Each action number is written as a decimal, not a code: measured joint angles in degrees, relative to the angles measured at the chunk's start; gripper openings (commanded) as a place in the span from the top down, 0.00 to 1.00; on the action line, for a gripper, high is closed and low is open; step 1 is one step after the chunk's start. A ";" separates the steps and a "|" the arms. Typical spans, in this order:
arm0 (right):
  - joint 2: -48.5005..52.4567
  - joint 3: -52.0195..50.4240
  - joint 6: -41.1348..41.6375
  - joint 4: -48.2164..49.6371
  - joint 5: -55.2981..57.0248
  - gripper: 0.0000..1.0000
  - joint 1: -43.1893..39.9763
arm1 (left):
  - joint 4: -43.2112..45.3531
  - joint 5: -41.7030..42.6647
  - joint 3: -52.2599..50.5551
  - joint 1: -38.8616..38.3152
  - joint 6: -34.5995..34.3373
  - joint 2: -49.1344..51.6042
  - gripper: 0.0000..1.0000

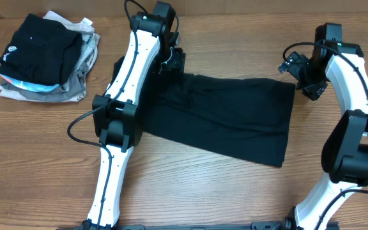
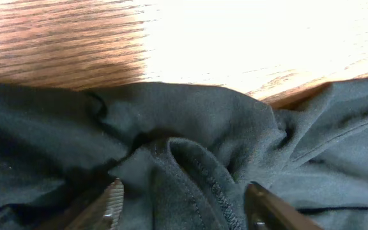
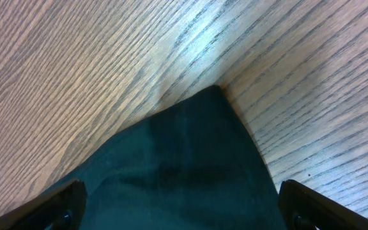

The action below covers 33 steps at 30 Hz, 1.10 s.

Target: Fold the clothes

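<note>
Bare counter is lying open behind the shirt and along its near edge, giving a hand free passage between the arms. The left arm is stretching across the shirt's left end, blocking that side. A clothes pile is occupying the far left corner, well apart from the shirt. Open wood is surrounding the right hand at the shirt's corner.
</note>
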 measured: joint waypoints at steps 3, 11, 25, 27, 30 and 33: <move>0.00 0.00 0.00 0.02 0.00 0.00 0.02 | -0.07 0.00 -0.02 0.00 0.00 -0.02 0.39; 0.00 0.00 0.02 0.00 0.02 0.00 0.00 | -0.13 0.00 -2.21 0.00 0.11 0.00 0.49; 0.00 0.00 0.00 -0.07 0.00 0.00 0.00 | -1.27 0.00 -2.25 -0.07 0.52 0.00 0.96; 0.00 0.00 -0.02 -0.11 0.02 0.00 0.00 | -2.45 0.00 -2.25 -0.04 0.52 0.00 0.96; 0.00 0.00 -0.02 -0.15 0.02 0.00 0.00 | -6.08 -0.74 -2.25 0.04 0.52 0.00 0.96; 0.00 0.00 -0.02 -0.15 0.00 0.00 0.00 | -9.94 -2.34 -2.25 0.50 0.46 0.00 0.96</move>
